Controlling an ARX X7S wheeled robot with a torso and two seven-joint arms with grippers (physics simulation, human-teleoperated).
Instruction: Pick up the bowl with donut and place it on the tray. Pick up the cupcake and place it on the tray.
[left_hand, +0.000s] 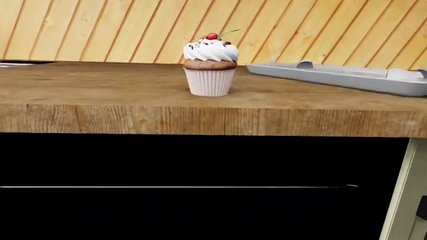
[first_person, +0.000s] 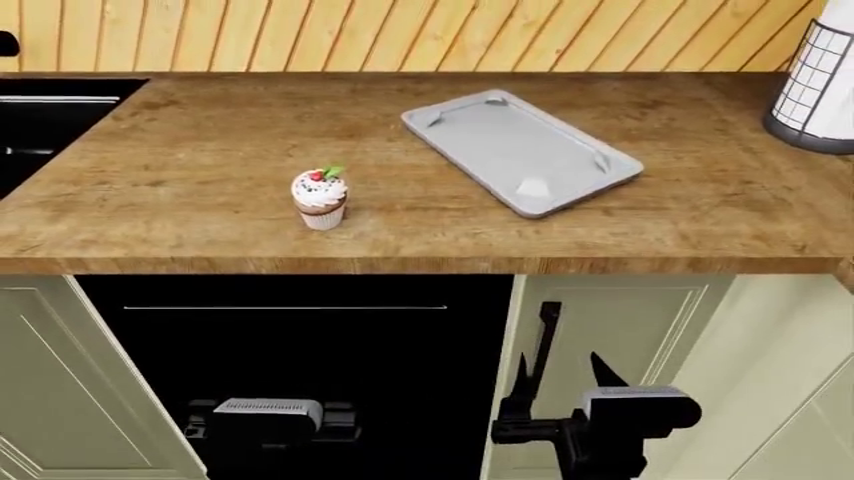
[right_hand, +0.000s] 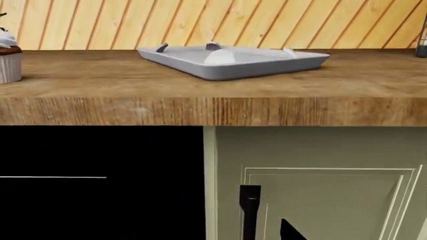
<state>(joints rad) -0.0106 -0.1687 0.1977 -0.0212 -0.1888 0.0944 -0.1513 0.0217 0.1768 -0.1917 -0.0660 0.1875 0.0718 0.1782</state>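
The cupcake (first_person: 320, 198) (left_hand: 210, 65) (right_hand: 8, 60), white-frosted with a red berry on top, stands upright on the wooden counter near its front edge. The light-grey tray (first_person: 527, 160) (left_hand: 347, 77) (right_hand: 233, 62) lies at an angle to the cupcake's right, with nothing on it. The bowl and the donut are out of view. Both arms hang below the counter edge. My right gripper (first_person: 571, 340) (right_hand: 270, 222) is open in front of a cream cabinet door, holding nothing. My left gripper (first_person: 267, 418) sits before a black panel, and its fingers do not show against it.
A black sink (first_person: 54, 110) is set into the counter at the far left. A wire-framed paper towel holder (first_person: 817, 80) stands at the back right. Slanted wood panelling backs the counter (first_person: 200, 150). Below are a black appliance front (first_person: 294, 340) and cream cabinet doors (first_person: 641, 320).
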